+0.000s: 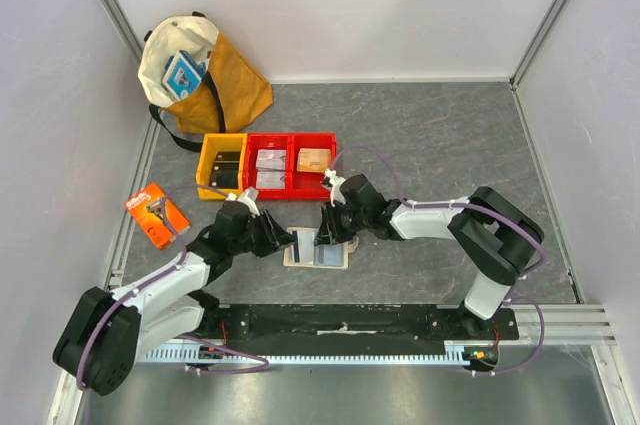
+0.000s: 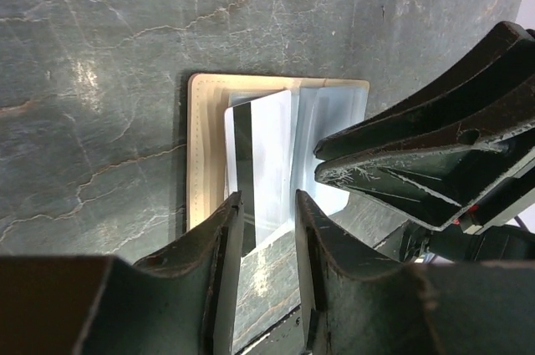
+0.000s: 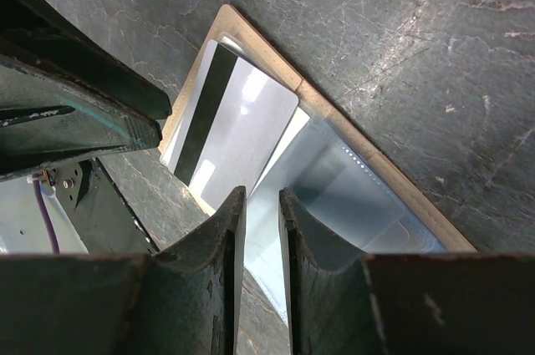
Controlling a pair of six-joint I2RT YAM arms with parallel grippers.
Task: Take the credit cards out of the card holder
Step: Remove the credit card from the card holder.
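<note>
Card holder (image 1: 335,257) lies opened flat on the table (image 1: 440,145), near the front edge, between the two arms.

Going left to right, we see:
- An orange package (image 1: 157,213) lies at the far left, well apart from the holder.
- A tan and white bag (image 1: 225,80) stands in the back corner behind it.
- A yellow bin (image 1: 205,160) and then two red bins (image 1: 290,140) sit touching in a row, behind the holder.
- Left fingers (image 1: 284,239) hover at the holder's left side. They are parted with a clear gap and grip nothing. Table shows through the gap in the left wrist view.
- A light grey credit card (image 3: 238,125) lies just ahead of them, black stripe up. It sits on top of the holder's left half, slightly skewed against the tan border.
- A pale clear plastic sleeve (image 3: 351,196) covers the right half of the holder.
- Right fingers (image 1: 326,233) are at that sleeve near the fold, tips nearly together with only a slit between them. We can't tell if they pinch the sleeve edge or just rest on it.
</note>
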